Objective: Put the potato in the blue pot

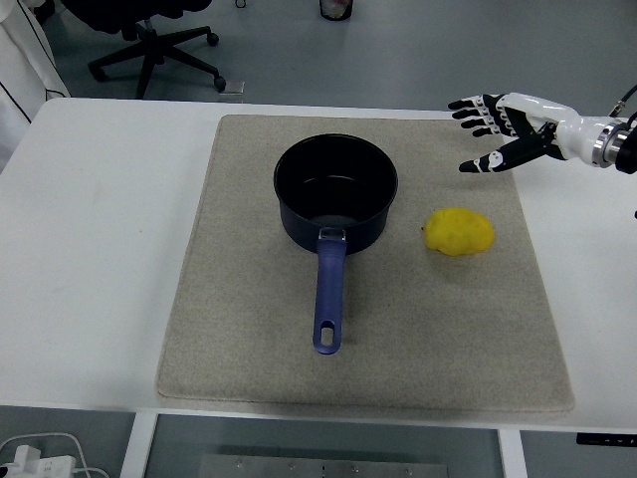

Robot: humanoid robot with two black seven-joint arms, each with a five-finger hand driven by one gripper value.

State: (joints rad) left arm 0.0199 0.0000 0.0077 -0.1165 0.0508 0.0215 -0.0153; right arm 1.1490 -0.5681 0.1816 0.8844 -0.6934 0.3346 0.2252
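A yellow potato (459, 231) lies on the beige mat (418, 329), to the right of the blue pot (335, 194). The pot stands upright near the mat's middle, its blue handle (328, 296) pointing toward the near edge, and nothing shows inside it. My right hand (488, 129) comes in from the right edge and hovers over the mat's far right corner, behind the potato and apart from it. Its fingers are spread and hold nothing. My left arm is out of view.
The mat covers the middle of the white table (100, 229). A black office chair (149, 45) stands on the floor beyond the table's far left. A white cable and plug (40, 453) lie below the near left edge.
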